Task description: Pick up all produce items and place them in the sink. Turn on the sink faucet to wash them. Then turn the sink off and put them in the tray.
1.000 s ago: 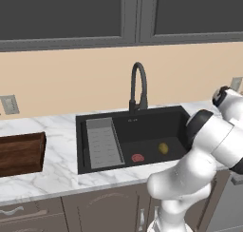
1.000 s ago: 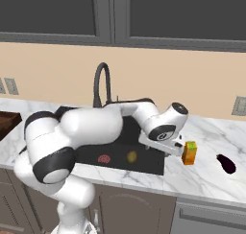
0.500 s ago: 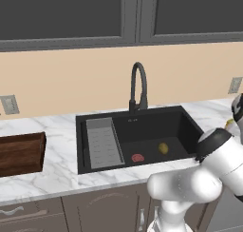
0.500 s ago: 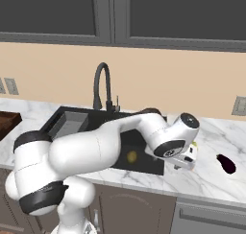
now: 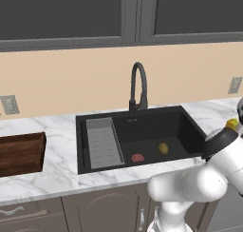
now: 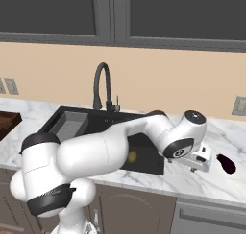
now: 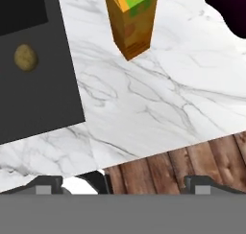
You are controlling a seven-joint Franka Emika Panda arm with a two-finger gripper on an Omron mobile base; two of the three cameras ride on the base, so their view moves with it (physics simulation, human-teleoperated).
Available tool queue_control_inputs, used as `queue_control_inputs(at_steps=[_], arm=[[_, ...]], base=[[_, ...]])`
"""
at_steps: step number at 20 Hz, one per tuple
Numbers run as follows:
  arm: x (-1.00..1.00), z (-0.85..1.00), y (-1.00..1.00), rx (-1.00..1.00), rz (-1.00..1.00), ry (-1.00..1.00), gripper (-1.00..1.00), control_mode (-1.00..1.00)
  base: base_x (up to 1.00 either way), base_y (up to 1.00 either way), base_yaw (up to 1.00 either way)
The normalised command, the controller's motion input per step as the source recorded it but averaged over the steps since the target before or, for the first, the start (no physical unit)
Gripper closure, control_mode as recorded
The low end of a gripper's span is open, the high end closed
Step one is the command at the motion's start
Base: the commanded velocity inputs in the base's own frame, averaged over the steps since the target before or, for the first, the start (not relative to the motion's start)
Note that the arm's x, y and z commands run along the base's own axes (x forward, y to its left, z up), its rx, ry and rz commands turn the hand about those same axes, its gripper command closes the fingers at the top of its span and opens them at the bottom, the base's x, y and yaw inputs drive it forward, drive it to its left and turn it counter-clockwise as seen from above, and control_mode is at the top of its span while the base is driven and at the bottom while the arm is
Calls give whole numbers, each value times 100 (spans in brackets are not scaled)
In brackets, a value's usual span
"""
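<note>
— Listing produce: where, and which way does each point?

— We log the olive-yellow lump (image 5: 163,148) on the sink (image 5: 190,131) floor, roundish, no clear axis. Purple lump (image 6: 226,163) lies on the marble surface (image 6: 192,180) right of the sink, long axis slanting toward the surface's front edge.

— End effector?

— End effector (image 6: 198,162) empty, jaws wide, above the surface.

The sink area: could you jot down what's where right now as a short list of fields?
sink: black basin set into the marble counter
olive-yellow piece: lying on the sink floor
red disc: on the sink floor, beside the rack
faucet: behind the basin, no water visible
dark purple piece: on the counter right of the sink
orange block: standing on the counter
tray: on the counter left of the sink
tool: open, above the counter, holding nothing
</note>
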Motion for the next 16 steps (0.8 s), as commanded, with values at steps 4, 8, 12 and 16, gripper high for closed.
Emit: queue_control_inputs(at_steps=[4, 8, 12, 16], arm=[[0, 18, -53, -8, -3, 7, -100, -100], [0, 13, -48, -4, 0, 6, -100, -100], [2, 11, -43, -1, 3, 1, -100, -100], [10, 2, -39, 0, 10, 1, -100, -100]], base=[[0, 0, 0], [0, 0, 0], [0, 0, 0], [0, 0, 0]])
